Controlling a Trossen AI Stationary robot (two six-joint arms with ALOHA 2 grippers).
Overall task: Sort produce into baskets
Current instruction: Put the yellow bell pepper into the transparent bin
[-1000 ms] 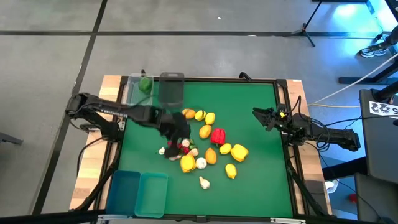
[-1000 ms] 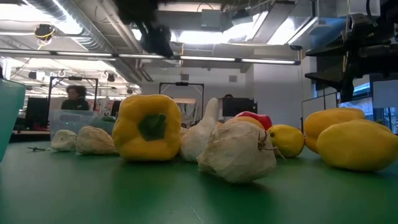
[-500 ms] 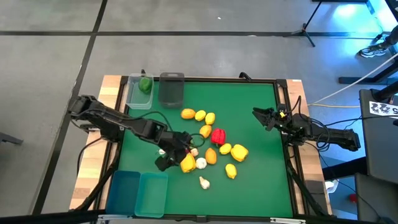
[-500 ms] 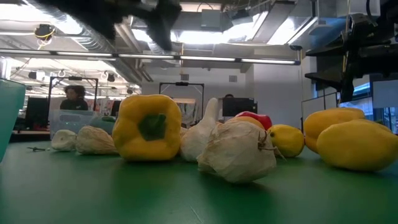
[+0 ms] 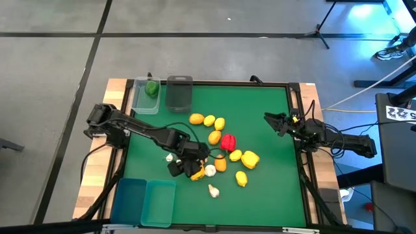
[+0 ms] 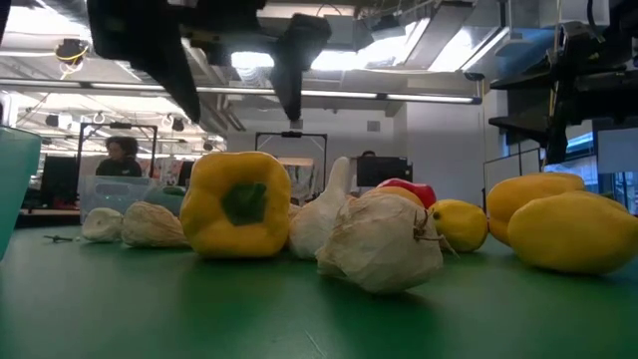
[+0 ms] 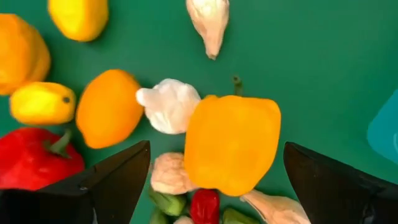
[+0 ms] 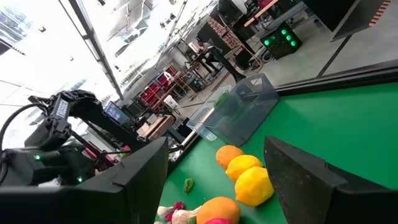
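Sorting at an early stage: one green pepper (image 5: 152, 89) lies in the clear basket (image 5: 139, 103) at the far edge of the desk (image 5: 260, 123), while the grey basket (image 5: 179, 94) beside it and the two teal baskets (image 5: 144, 200) at the near edge show nothing inside. The remaining produce sits in a loose heap at mid-desk. The left gripper (image 7: 216, 180) hangs over the near-left part of this heap, jaws spread wide and holding nothing; a yellow bell pepper (image 7: 231, 144) lies directly between them, blocky, glossy, with a short stem. Just beyond the jaws lies a white garlic bulb (image 7: 169, 104), papery and lobed, touching an orange (image 7: 107, 107); small red and green chilies (image 7: 205, 205) lie under the wrist. The right gripper (image 5: 268, 119) waits at the right edge of the desk, well apart from the heap, jaws partly spread and empty
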